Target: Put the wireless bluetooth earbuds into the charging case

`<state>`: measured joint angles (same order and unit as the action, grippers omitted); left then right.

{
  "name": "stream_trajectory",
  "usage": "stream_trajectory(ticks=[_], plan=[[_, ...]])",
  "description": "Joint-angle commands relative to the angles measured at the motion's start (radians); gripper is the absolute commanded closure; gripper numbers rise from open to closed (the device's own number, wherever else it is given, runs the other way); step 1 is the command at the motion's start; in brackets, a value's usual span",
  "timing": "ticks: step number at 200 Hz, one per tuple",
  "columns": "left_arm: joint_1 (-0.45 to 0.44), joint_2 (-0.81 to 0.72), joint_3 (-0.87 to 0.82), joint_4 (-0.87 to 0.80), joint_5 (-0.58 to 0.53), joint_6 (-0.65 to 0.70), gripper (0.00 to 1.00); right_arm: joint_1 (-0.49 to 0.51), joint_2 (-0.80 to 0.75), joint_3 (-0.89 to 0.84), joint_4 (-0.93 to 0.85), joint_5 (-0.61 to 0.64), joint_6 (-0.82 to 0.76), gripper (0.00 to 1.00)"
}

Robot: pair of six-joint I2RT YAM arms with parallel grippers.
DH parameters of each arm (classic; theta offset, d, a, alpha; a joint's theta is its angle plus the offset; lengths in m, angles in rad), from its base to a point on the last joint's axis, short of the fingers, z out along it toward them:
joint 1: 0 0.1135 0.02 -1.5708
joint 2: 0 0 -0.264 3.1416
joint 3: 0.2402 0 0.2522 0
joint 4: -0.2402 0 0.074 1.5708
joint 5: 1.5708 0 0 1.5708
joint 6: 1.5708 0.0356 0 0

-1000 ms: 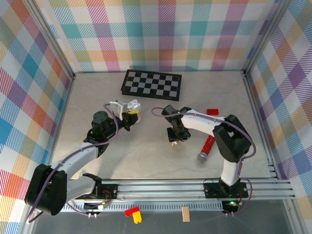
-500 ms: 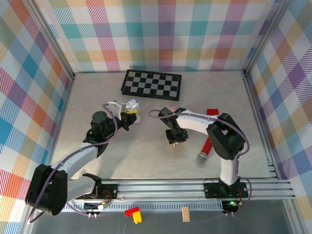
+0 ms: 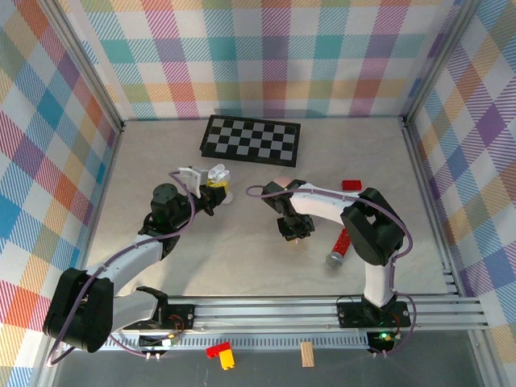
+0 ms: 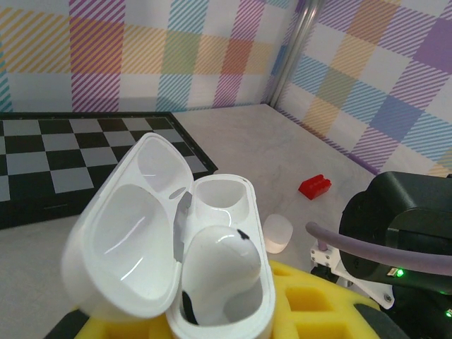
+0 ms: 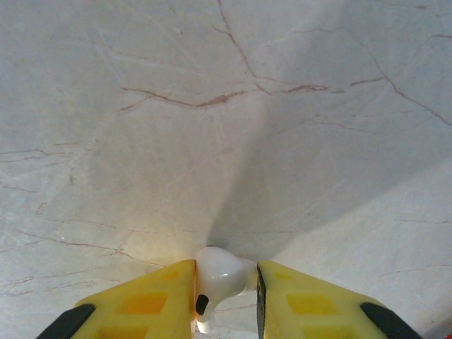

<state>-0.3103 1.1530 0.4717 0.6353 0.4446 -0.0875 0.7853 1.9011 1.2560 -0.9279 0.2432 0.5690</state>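
My left gripper (image 3: 211, 187) is shut on the white charging case (image 4: 263, 282) and holds it above the table with its lid (image 4: 120, 247) swung open to the left. One white earbud (image 4: 219, 265) sits in the case's near socket. The far socket (image 4: 220, 201) is empty. My right gripper (image 5: 226, 286) is low over the marble tabletop near the table's middle (image 3: 292, 230). Its yellow fingers (image 5: 148, 300) are shut on a second white earbud (image 5: 220, 272), whose stem runs back between the fingers.
A checkerboard (image 3: 251, 139) lies at the back. A red brick (image 3: 351, 185) and a red stick with a grey end (image 3: 342, 242) lie on either side of my right forearm. A small pale rounded object (image 4: 277, 233) rests on the table between the grippers.
My right gripper has shifted slightly right and closed its fingers on the earbud on the table. The left gripper has moved the open case slightly, then held it still.
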Motion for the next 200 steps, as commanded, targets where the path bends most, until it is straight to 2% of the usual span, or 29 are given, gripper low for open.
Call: stream_trajectory(ticks=[1,20,55,91,123,156,200], plan=[[0.011,-0.005,-0.003,0.046,0.019,-0.009,1.0,0.006,-0.029,-0.002,-0.039,0.013,0.002,0.79],[0.011,-0.002,-0.003,0.046,0.019,-0.008,1.0,0.006,-0.029,-0.007,-0.031,0.007,0.001,0.82],[0.012,0.001,0.0,0.047,0.018,-0.009,1.0,0.004,-0.064,-0.03,0.04,-0.057,-0.007,0.76],[0.013,0.006,0.002,0.048,0.021,-0.011,1.0,-0.003,-0.085,-0.063,0.12,-0.104,-0.009,0.75],[0.013,0.004,0.001,0.045,0.023,-0.011,1.0,-0.003,-0.057,-0.062,0.106,-0.107,-0.023,0.69],[0.013,0.009,0.005,0.043,0.023,-0.008,1.0,-0.004,-0.064,-0.048,0.108,-0.125,-0.054,0.58],[0.013,0.015,0.008,0.044,0.028,-0.009,1.0,-0.028,-0.068,-0.038,0.097,-0.146,-0.083,0.55]])
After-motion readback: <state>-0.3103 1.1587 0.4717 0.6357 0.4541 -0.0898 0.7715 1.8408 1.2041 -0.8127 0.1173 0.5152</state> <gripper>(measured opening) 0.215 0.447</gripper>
